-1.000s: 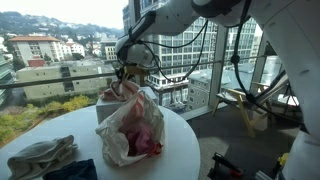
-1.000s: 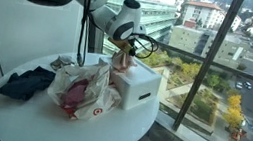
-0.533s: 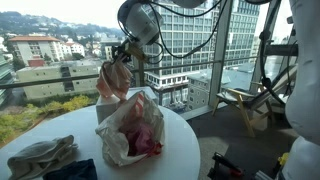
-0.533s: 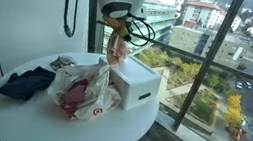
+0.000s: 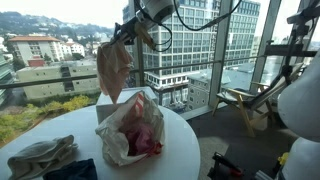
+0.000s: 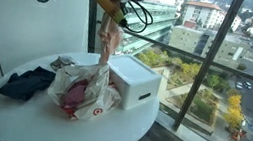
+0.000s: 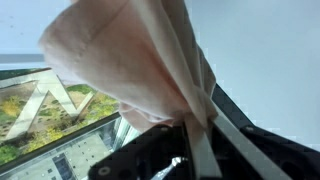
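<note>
Claw point(image 5: 124, 36) is clamped on the top end of a pale pink cloth point(image 5: 113, 68), jaws narrow w/ fabric bunched between them. Wrist view agrees: cloth point(image 7: 130, 60) fills about a third of the frame and necks down into the claw point(image 7: 193, 128). Key relation: cloth hangs straight down from the claw, long axis vertical, so it lies directly below the claw, not off to a side. Ref = the white plastic bag point(image 5: 135, 128) on the round white tabletop point(image 5: 183, 150). Cloth is above the bag, toward its window-side edge. Lower hem overlaps the bag top in only one exterior view; gap vs contact can't be resolved at this res. In an exterior view the cloth point(image 6: 107, 50) drops from the claw point(image 6: 111, 18) over the back of the bag point(image 6: 81, 89), near where the bag meets the white box point(image 6: 135, 82). Box sits just beside the bag on the window side, touching or nearly so. Bag is slumped, w/ pink/red stuff inside. Dark blue garment point(image 6: 26, 83) lies on the opposite side of the bag from the box, well apart from the cloth, w/ a grey garment point(image 5: 40, 155) next to it. Single arm, so no nearer/farther pick. Judgement: hem-to-bag vertical clearance is the margin that counts; lateral offset looks small.
</note>
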`<state>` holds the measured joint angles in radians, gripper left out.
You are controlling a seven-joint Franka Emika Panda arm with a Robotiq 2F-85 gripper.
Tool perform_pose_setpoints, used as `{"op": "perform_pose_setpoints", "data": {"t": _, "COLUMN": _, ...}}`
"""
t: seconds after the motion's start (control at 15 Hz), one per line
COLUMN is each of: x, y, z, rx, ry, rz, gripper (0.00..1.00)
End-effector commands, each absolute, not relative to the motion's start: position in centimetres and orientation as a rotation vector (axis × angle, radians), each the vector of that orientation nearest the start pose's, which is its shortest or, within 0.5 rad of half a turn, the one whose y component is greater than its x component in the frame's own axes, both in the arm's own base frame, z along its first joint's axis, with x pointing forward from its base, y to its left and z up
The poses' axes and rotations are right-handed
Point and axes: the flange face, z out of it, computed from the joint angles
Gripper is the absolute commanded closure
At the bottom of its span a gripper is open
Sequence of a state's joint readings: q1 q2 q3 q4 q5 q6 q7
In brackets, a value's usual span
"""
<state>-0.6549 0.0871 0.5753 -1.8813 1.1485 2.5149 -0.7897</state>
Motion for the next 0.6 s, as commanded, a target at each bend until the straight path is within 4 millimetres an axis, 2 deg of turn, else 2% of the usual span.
{"op": "perform_pose_setpoints", "data": {"t": 0.0, "x": 55.4, "y": -6.9, "z": 55.7, "rx": -2.223, "ry": 0.045, "rz": -1.095, "gripper": 0.98}}
{"op": "perform_pose_setpoints", "data": {"t": 0.33, "x": 47.5, "y": -6.6, "z": 54.9, "rx": -2.281, "ry": -0.002, "rz": -0.992, "gripper": 0.98}}
{"op": "perform_pose_setpoints", "data": {"t": 0.53, "x": 44.1, "y": -5.6, "z": 53.8, "rx": -2.35, "ry": -0.062, "rz": -0.907, "gripper": 0.98}}
